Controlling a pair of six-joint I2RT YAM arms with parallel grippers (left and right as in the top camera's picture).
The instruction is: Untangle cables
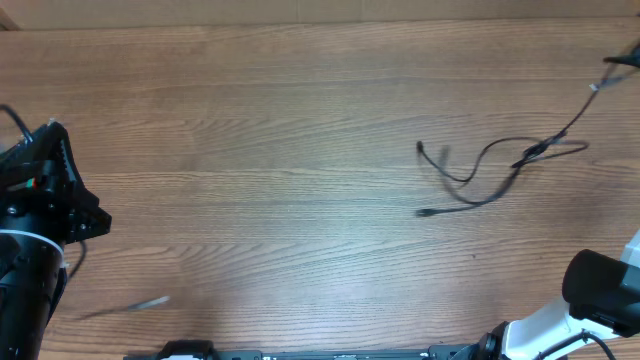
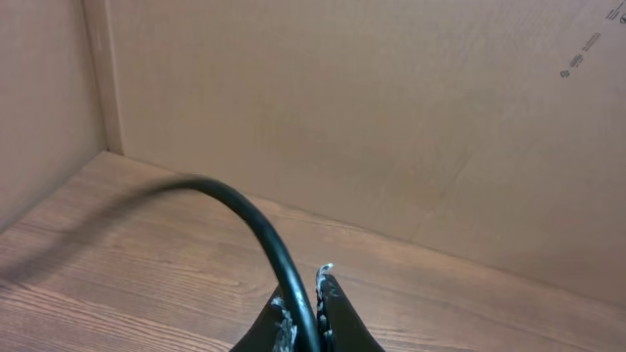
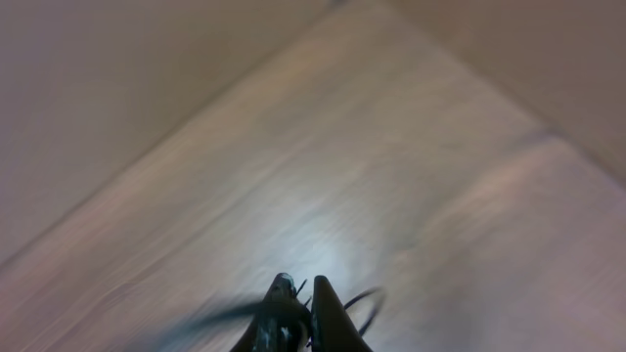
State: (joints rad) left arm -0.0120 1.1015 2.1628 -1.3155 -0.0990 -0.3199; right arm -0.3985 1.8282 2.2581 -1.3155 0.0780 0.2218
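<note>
The cables [image 1: 500, 165] are thin black cords lying in loose loops right of the table's middle, with plug ends at the left [image 1: 420, 148] and lower left [image 1: 424, 212]. One strand rises from a knot [image 1: 535, 152] to the top right corner, where a dark bit of my right gripper [image 1: 622, 58] shows at the frame edge. In the blurred right wrist view, the right gripper [image 3: 303, 286] is shut on a thin cable strand [image 3: 367, 301] above the table. My left gripper [image 2: 301, 286] is at the far left, fingers close together, with a thick black cable held between them.
Cardboard walls [image 2: 391, 117] stand along the table's back and left sides. The left arm [image 1: 45, 190] is at the left edge and the right arm's base [image 1: 600, 290] at the lower right. A faint grey streak [image 1: 130, 305] lies on the wood at the lower left.
</note>
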